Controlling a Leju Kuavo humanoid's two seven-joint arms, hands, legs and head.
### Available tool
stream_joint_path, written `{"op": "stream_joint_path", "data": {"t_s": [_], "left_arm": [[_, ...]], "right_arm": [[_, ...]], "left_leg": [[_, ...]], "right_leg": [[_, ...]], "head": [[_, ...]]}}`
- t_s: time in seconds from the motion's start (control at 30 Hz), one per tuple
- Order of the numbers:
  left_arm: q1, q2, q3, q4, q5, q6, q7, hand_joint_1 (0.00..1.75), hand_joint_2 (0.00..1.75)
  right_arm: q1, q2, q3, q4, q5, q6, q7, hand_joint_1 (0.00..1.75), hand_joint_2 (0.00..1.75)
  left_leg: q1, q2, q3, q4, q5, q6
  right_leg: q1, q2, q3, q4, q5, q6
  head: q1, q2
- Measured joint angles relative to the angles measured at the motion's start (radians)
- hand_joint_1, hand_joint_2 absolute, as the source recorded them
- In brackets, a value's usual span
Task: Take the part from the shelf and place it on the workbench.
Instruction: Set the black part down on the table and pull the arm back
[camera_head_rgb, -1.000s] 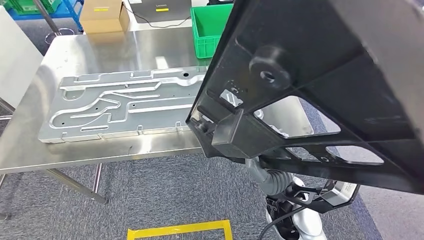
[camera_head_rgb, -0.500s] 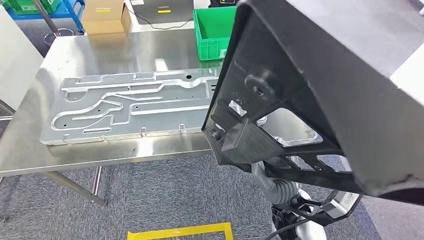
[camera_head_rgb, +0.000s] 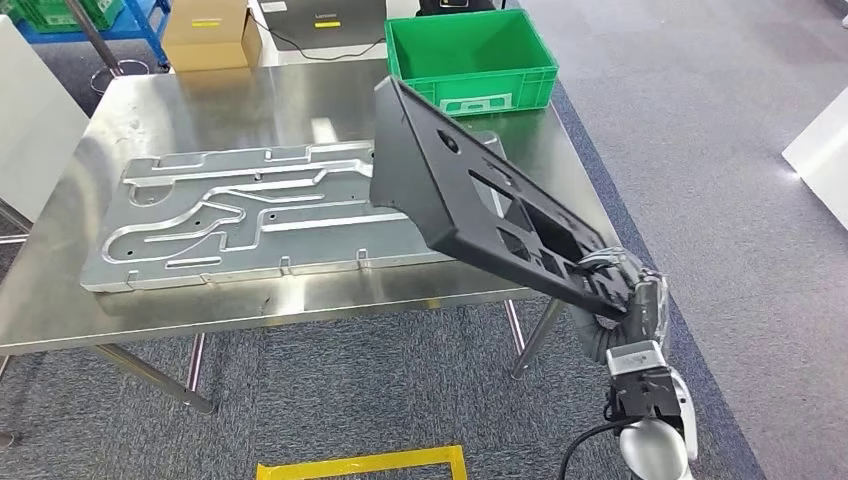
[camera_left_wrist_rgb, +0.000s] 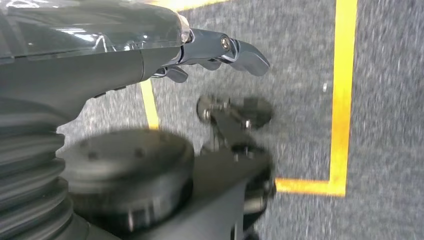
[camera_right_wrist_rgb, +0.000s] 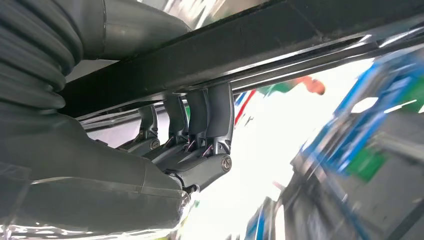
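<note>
- Right hand (camera_head_rgb: 612, 285) grips the near end of a black part (camera_head_rgb: 470, 205), held tilted above the bench's (camera_head_rgb: 200, 90) right side.
- Left hand (camera_left_wrist_rgb: 220, 50) hangs over carpet, fingers loosely apart, holding nothing.

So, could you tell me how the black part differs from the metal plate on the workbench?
The black part is dark and matte, held tilted in the air by the right hand; the metal plate is shiny silver and lies flat on the workbench. The plate looks longer. Both are flat panels.

right robot hand (camera_head_rgb: 618, 285): fingers clamped, holding | left robot hand (camera_left_wrist_rgb: 220, 50): empty, hanging
</note>
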Motion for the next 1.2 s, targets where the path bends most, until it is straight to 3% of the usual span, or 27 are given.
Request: {"op": "stream_joint_path", "data": {"t_s": [0.07, 0.17, 0.2, 0.23, 0.27, 0.33, 0.4, 0.5, 0.57, 0.67, 0.7, 0.73, 0.77, 0.83, 0.9, 1.0, 1.1, 1.2], "left_arm": [[0.0, -0.01, 0.004, 0.0, 0.0, -0.005, 0.004, 0.0, 1.75], [0.002, -0.028, 0.008, -0.001, 0.0, -0.015, 0.008, 0.0, 1.75], [0.003, -0.034, 0.01, -0.001, 0.0, -0.02, 0.01, 0.0, 1.75], [0.003, -0.039, 0.012, -0.001, 0.0, -0.024, 0.012, 0.0, 1.75], [0.004, -0.043, 0.016, -0.001, 0.0, -0.028, 0.013, 0.0, 1.75], [0.003, -0.05, 0.021, -0.001, 0.0, -0.035, 0.016, 0.0, 1.75], [0.002, -0.057, 0.023, -0.001, 0.0, -0.041, 0.021, 0.0, 1.75], [0.001, -0.071, 0.028, -0.002, 0.0, -0.046, 0.031, 0.0, 1.75], [0.0, -0.077, 0.033, -0.002, 0.0, -0.045, 0.038, 0.0, 1.75], [0.0, -0.081, 0.038, -0.003, 0.0, -0.043, 0.048, 0.0, 1.75], [0.0, -0.082, 0.038, -0.003, 0.0, -0.042, 0.05, 0.0, 1.75], [0.0, -0.082, 0.039, -0.003, 0.0, -0.042, 0.051, 0.0, 1.75], [0.0, -0.083, 0.039, -0.003, 0.0, -0.042, 0.051, 0.0, 1.75], [0.0, -0.084, 0.039, -0.003, -0.001, -0.041, 0.051, 0.0, 1.75], [0.0, -0.085, 0.039, -0.003, -0.001, -0.038, 0.051, 0.0, 1.75], [0.0, -0.085, 0.039, -0.003, -0.001, -0.032, 0.051, 0.0, 1.75], [-0.002, -0.084, 0.039, -0.003, -0.001, -0.028, 0.051, 0.0, 1.75], [-0.003, -0.083, 0.039, -0.003, -0.001, -0.022, 0.05, 0.0, 1.75]], "right_arm": [[-0.025, -0.02, -0.037, 0.029, 0.094, -0.048, 0.027, 1.75, 1.75], [-0.072, -0.058, -0.08, 0.082, 0.241, -0.123, 0.06, 1.75, 1.75], [-0.093, -0.077, -0.09, 0.102, 0.294, -0.145, 0.073, 1.75, 1.75], [-0.116, -0.096, -0.098, 0.118, 0.335, -0.156, 0.086, 1.75, 1.75], [-0.144, -0.118, -0.103, 0.136, 0.371, -0.162, 0.101, 1.75, 1.75], [-0.203, -0.16, -0.11, 0.168, 0.431, -0.164, 0.135, 1.75, 1.75], [-0.265, -0.201, -0.111, 0.198, 0.493, -0.164, 0.173, 1.75, 1.75], [-0.367, -0.273, -0.108, 0.263, 0.578, -0.156, 0.223, 1.75, 1.75], [-0.446, -0.322, -0.104, 0.327, 0.616, -0.144, 0.249, 1.75, 1.75], [-0.585, -0.385, -0.091, 0.468, 0.674, -0.124, 0.284, 1.75, 1.75], [-0.624, -0.4, -0.086, 0.519, 0.686, -0.121, 0.29, 1.75, 1.75], [-0.658, -0.414, -0.081, 0.569, 0.695, -0.12, 0.293, 1.75, 1.75], [-0.695, -0.426, -0.075, 0.618, 0.705, -0.12, 0.293, 1.75, 1.75], [-0.785, -0.446, -0.057, 0.724, 0.73, -0.121, 0.291, 1.75, 1.75], [-0.877, -0.455, -0.038, 0.824, 0.751, -0.12, 0.29, 1.75, 1.75], [-0.995, -0.458, -0.008, 0.963, 0.777, -0.116, 0.293, 1.75, 1.75], [-1.092, -0.448, 0.027, 1.087, 0.789, -0.116, 0.298, 1.75, 1.75], [-1.146, -0.416, 0.055, 1.177, 0.787, -0.12, 0.308, 1.75, 1.75]], "left_leg": [[0.0, 0.001, -0.017, 0.042, -0.028, -0.008], [0.003, 0.002, -0.109, 0.233, -0.119, -0.014], [0.003, 0.002, -0.135, 0.282, -0.132, -0.015], [0.003, 0.002, -0.142, 0.291, -0.123, -0.015], [0.003, 0.002, -0.128, 0.257, -0.094, -0.013], [0.002, 0.003, -0.068, 0.122, -0.022, -0.004], [-0.001, 0.003, -0.027, 0.027, 0.01, 0.006], [-0.005, 0.001, -0.023, 0.007, 0.014, 0.023], [-0.003, 0.0, -0.021, -0.002, 0.022, 0.035], [-0.004, 0.0, -0.021, -0.005, 0.025, 0.043], [-0.004, -0.001, -0.021, -0.005, 0.024, 0.044], [-0.004, -0.002, -0.021, -0.003, 0.024, 0.044], [-0.004, -0.004, -0.021, -0.001, 0.022, 0.043], [-0.005, -0.006, -0.021, 0.005, 0.017, 0.038], [-0.01, -0.007, -0.025, 0.013, 0.011, 0.032], [-0.013, -0.007, -0.031, 0.014, 0.012, 0.023], [-0.013, -0.005, -0.04, 0.036, -0.007, 0.008], [-0.012, -0.001, -0.121, 0.207, -0.091, -0.003]], "right_leg": [[-0.006, -0.002, 0.003, -0.007, 0.005, -0.01], [-0.007, -0.003, 0.003, -0.008, 0.006, -0.017], [-0.006, -0.003, 0.002, -0.008, 0.006, -0.017], [-0.006, -0.003, 0.002, -0.007, 0.005, -0.017], [-0.006, -0.002, 0.003, -0.005, 0.004, -0.015], [-0.005, -0.001, 0.005, -0.002, 0.001, -0.01], [-0.002, 0.001, 0.002, 0.004, -0.002, -0.001], [-0.004, -0.001, -0.003, 0.006, -0.002, 0.019], [-0.009, -0.002, -0.018, 0.037, -0.023, 0.031], [-0.013, -0.002, -0.105, 0.213, -0.106, 0.045], [-0.014, -0.002, -0.132, 0.264, -0.119, 0.049], [-0.015, -0.002, -0.144, 0.281, -0.112, 0.051], [-0.017, -0.002, -0.138, 0.26, -0.087, 0.051], [-0.019, -0.002, -0.085, 0.137, -0.015, 0.05], [-0.016, -0.001, -0.042, 0.037, 0.019, 0.046], [-0.011, 0.0, -0.04, 0.019, 0.018, 0.032], [-0.018, -0.002, -0.037, 0.013, 0.02, 0.013], [-0.016, -0.003, -0.033, 0.01, 0.019, -0.001]], "head": [[-0.002, 0.0], [-0.005, 0.0], [-0.005, 0.0], [-0.005, 0.0], [-0.005, 0.0], [-0.005, 0.0], [-0.004, 0.0], [-0.004, 0.0], [-0.003, 0.0], [0.0, 0.0], [0.0, 0.0], [0.0, 0.0], [0.0, 0.0], [0.0, 0.0], [0.0, 0.0], [-0.001, 0.0], [-0.003, 0.0], [-0.007, 0.0]]}}
